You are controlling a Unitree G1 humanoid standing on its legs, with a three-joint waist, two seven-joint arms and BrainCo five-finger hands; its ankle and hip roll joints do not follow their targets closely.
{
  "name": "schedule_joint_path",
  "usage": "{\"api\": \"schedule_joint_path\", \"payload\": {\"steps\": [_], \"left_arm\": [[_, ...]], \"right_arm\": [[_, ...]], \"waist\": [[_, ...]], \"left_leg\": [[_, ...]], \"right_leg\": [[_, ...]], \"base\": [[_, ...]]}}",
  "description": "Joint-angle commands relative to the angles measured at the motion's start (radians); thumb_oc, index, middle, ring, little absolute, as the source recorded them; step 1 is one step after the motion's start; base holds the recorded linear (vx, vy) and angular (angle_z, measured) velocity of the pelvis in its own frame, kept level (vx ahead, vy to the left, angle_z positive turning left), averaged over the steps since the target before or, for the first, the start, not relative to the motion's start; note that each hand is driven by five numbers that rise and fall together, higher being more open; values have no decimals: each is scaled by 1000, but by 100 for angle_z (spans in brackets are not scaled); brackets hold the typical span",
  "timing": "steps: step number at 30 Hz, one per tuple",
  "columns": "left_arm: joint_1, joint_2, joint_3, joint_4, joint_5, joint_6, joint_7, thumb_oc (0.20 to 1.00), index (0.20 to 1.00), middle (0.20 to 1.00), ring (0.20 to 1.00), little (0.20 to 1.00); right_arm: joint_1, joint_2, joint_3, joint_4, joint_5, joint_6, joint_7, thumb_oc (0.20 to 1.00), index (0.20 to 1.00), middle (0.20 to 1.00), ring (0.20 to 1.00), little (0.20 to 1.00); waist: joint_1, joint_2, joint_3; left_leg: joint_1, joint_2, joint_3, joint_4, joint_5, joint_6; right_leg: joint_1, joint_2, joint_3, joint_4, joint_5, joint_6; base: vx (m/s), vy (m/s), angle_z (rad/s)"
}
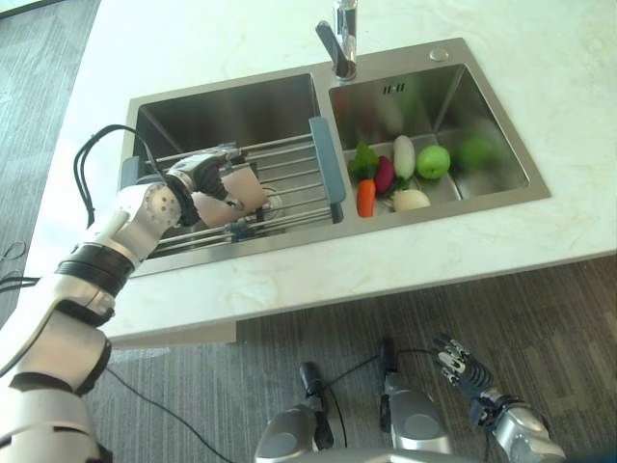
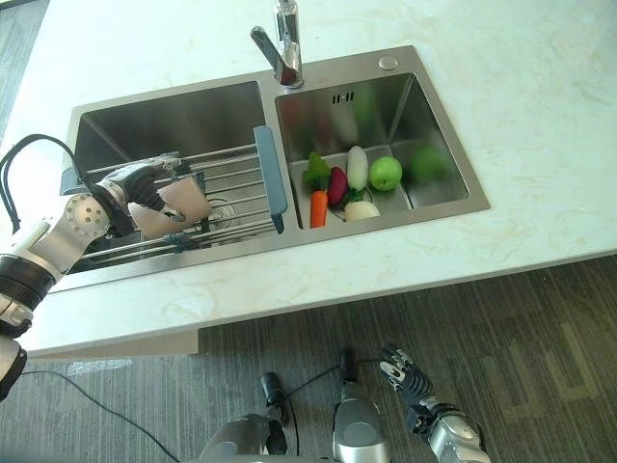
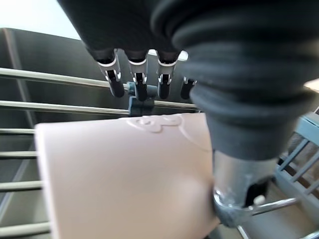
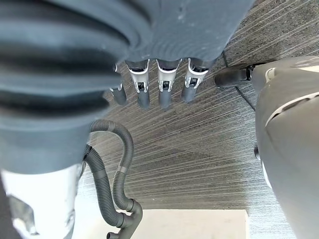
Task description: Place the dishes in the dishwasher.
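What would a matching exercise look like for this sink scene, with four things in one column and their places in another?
Things:
1. pink cup
2. green apple
3. tap
4. right hand

Places:
A. right basin of the sink
B. low over the floor, below the counter
C. on the rack in the left basin
D. behind the divider between the basins

Pairs: 1-C, 2-A, 3-D, 4-B

Bright, even daylight washes the pale countertop (image 1: 501,241). Soft reflections (blurred green) smear the steel sink (image 1: 482,116) walls; close wrist views lose focus.
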Motion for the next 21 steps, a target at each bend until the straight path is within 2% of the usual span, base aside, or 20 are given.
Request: {"api": "schedule_joint_path", "payload": {"steps": [1, 11, 21], "left_arm": [[-74, 73, 11, 27, 31, -2, 2, 1000, 1000, 1000, 1000, 1000], [-4, 106, 43, -9, 6, 59, -70, 1000, 1000, 1000, 1000, 1000], [-13, 103, 35, 17, 6, 65, -101, 1000, 1000, 1000, 1000, 1000]], "right_arm": [[5, -1, 17, -39, 37, -40, -3, 1000, 1000, 1000, 1000, 1000], [13, -10, 2, -43, 32, -37, 2, 1000, 1000, 1000, 1000, 1000], [14, -15, 4, -50, 41, -41, 2, 1000, 1000, 1000, 1000, 1000]], "waist": [[8, -8, -47], [15, 9, -54], [12, 7, -47]], "left_leg": [[-47, -2, -55, 28, -49, -11], [-37, -4, -50, 27, -51, -13], [-39, -7, -43, 24, -50, -11]], "right_leg": [[-21, -65, 1, 39, -7, 101], [-12, -74, -22, 44, -12, 103], [-22, -77, -26, 50, -9, 106]], "base": [[4, 6, 11], [3, 8, 1], [-9, 4, 1]]}}
